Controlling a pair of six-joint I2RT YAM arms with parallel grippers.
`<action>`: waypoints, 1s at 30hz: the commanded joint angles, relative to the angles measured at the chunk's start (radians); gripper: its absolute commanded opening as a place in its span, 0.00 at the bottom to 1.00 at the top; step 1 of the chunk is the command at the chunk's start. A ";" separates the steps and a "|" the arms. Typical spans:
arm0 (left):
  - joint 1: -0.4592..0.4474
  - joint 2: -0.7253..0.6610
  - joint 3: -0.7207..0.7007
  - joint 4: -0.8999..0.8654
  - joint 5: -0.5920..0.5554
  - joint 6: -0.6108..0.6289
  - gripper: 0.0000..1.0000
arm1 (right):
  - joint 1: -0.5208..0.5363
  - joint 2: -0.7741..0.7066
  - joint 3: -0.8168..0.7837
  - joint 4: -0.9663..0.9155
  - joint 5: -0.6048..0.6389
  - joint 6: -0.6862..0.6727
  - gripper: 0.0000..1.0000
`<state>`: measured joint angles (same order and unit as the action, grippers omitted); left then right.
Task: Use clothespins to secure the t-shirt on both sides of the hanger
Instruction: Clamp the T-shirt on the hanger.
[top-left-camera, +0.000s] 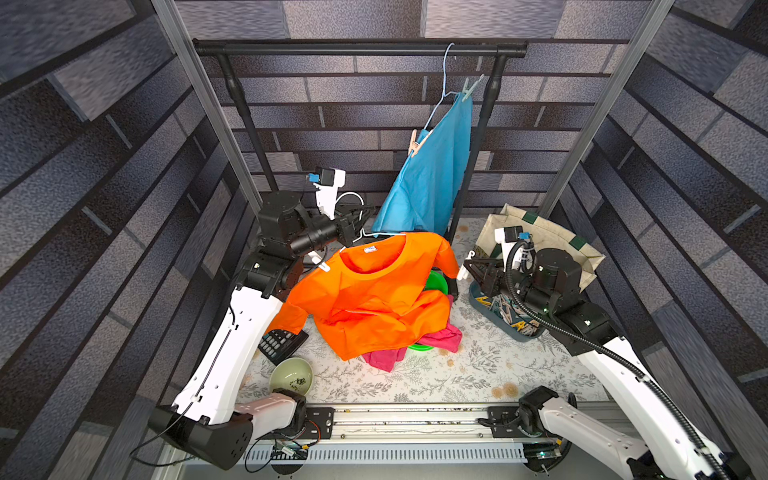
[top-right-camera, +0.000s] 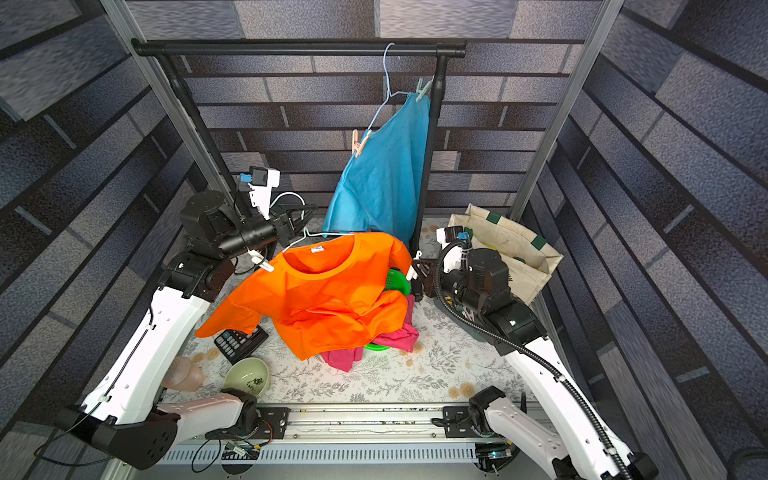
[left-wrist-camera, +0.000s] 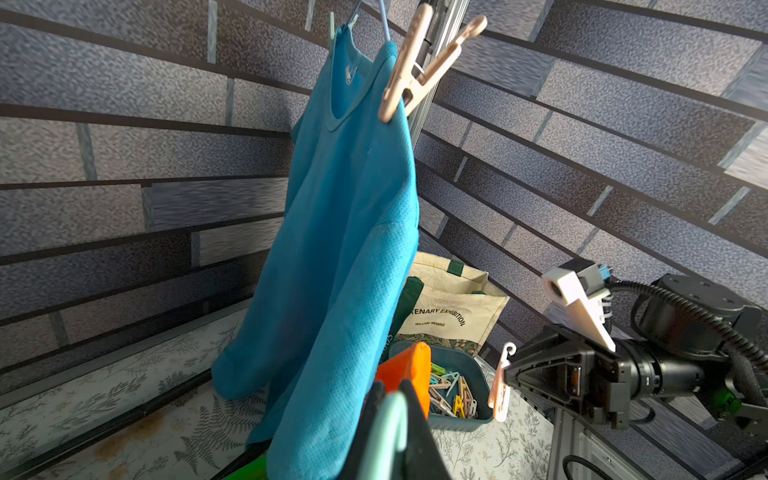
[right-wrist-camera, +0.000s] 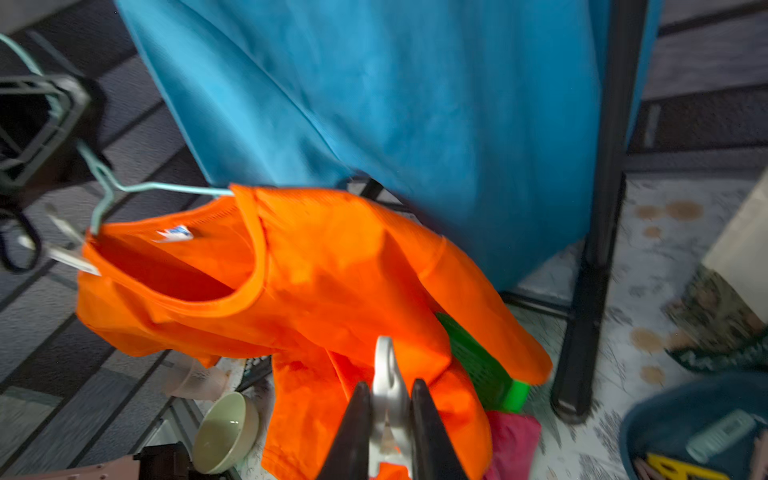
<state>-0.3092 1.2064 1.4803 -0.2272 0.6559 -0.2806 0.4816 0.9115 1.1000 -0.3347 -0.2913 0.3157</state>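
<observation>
1. the left gripper has its jaws clamped on the hook of the mint wire hanger and holds it up off the table.
2. just beside it, a white clothespin bites the orange t-shirt at the shoulder nearer that arm, so one side looks done.
3. the t-shirt's neck and shoulders sit on the hanger, while its lower part lies heaped over a green basket and a pink cloth.
4. the other shoulder, towards the right arm, shows no pin, so that side is left to do.
5. the right gripper, near that shoulder, has its jaws closed on a pale clothespin.
6. spare clothespins lie in the blue bin under that arm.
7. hard to make out: the hanger's wire is hidden under the cloth, and the right wrist view is blurred. i cannot tell whether the held pin touches the sleeve or whether its mouth is open.
</observation>
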 joint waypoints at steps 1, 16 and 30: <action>-0.006 -0.058 0.028 -0.019 0.091 0.036 0.05 | 0.000 0.043 0.072 0.220 -0.241 -0.098 0.02; -0.009 -0.122 0.051 -0.076 0.198 0.052 0.00 | 0.001 0.224 0.211 0.390 -0.582 -0.058 0.02; -0.013 -0.117 0.081 -0.067 0.276 0.026 0.00 | 0.000 0.224 0.150 0.382 -0.648 -0.040 0.02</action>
<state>-0.3149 1.0996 1.5173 -0.3119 0.8822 -0.2436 0.4816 1.1404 1.2663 0.0212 -0.8986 0.2596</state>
